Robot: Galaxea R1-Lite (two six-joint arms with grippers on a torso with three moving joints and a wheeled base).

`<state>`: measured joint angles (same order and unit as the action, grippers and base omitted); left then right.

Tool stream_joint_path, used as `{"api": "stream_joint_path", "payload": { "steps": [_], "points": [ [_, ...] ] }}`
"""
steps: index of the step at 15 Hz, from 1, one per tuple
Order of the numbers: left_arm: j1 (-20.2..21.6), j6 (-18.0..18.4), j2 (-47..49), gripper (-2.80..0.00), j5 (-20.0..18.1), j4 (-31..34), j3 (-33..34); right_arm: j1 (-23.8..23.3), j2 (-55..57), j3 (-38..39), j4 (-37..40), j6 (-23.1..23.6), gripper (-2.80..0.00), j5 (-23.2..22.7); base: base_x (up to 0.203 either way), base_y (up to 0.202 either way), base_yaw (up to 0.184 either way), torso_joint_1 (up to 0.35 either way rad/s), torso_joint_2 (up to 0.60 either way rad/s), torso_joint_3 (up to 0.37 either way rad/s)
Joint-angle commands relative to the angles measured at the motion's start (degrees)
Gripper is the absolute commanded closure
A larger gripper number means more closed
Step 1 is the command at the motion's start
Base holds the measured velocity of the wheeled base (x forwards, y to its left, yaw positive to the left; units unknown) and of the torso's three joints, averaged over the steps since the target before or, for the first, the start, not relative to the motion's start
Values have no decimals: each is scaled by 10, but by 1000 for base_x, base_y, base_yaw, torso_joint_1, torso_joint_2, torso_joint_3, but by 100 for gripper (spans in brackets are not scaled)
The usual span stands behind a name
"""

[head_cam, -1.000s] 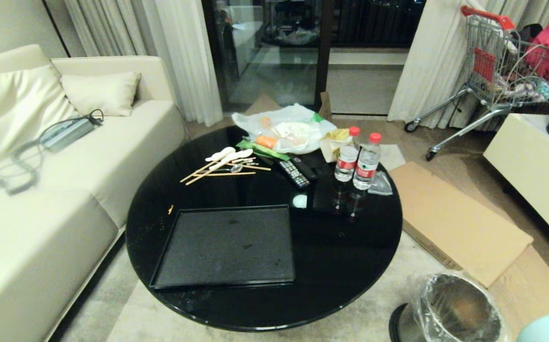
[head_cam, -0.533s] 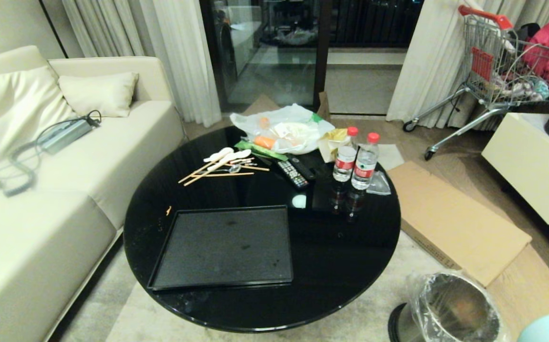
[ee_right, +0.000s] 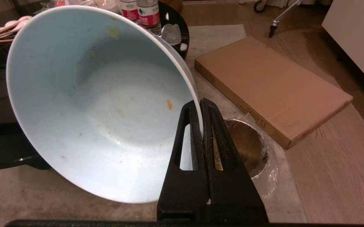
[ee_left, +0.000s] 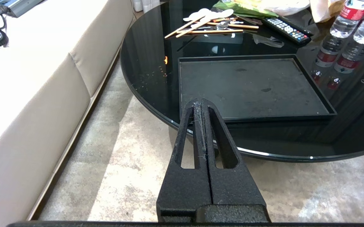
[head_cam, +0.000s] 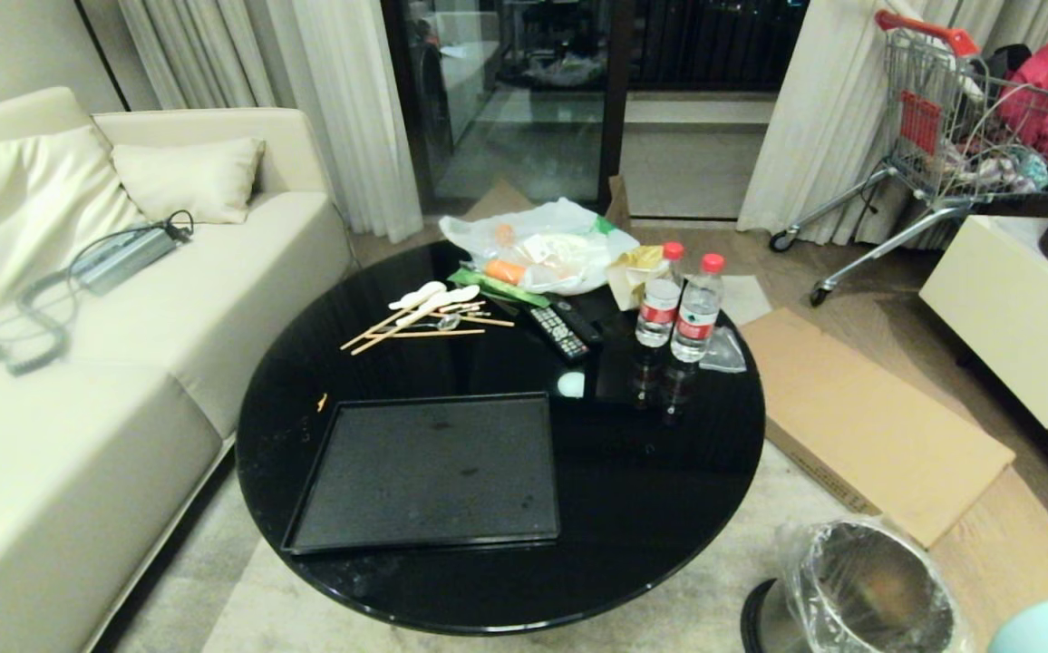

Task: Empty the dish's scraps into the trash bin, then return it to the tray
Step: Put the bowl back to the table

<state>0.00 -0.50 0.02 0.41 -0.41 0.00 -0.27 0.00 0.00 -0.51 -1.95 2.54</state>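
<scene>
Pinching the dish (ee_right: pixel 100 104) by its rim, the right gripper (ee_right: pixel 201 104) holds it tilted, the trash bin (ee_right: pixel 248 148) just beyond its fingers. The left gripper (ee_left: pixel 200 102), pressed together, hangs before the tray (ee_left: pixel 251 85) on the worktop (ee_left: pixel 144 63).

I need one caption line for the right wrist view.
Right gripper clamps the nearly empty dish by its rim, beside the trash bin.

The right gripper (ee_right: pixel 201 105) pinches the rim of the tilted dish (ee_right: pixel 100 104). An orange scrap (ee_right: pixel 169 104) clings inside it. The trash bin (ee_right: pixel 248 148) sits just beside the dish.
</scene>
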Motion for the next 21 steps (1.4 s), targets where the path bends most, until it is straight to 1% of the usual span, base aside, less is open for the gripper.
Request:
{"api": "stream_joint_path", "payload": {
  "steps": [1, 5, 10, 21],
  "points": [
    [0, 0, 0, 0, 0, 0, 0, 0, 0, 0, 0, -1, 0, 0, 0, 0, 0, 0, 0, 0],
    [0, 0, 0, 0, 0, 0, 0, 0, 0, -1, 0, 0, 0, 0, 0, 0, 0, 0, 0, 0],
    [0, 1, 0, 0, 1, 0, 0, 0, 0, 0, 0, 0, 0, -1, 145, 0, 0, 6, 2, 1],
    [0, 0, 0, 0, 1, 0, 0, 0, 0, 0, -1, 5, 0, -2, 0, 0, 0, 0, 0, 0]
  ]
}}
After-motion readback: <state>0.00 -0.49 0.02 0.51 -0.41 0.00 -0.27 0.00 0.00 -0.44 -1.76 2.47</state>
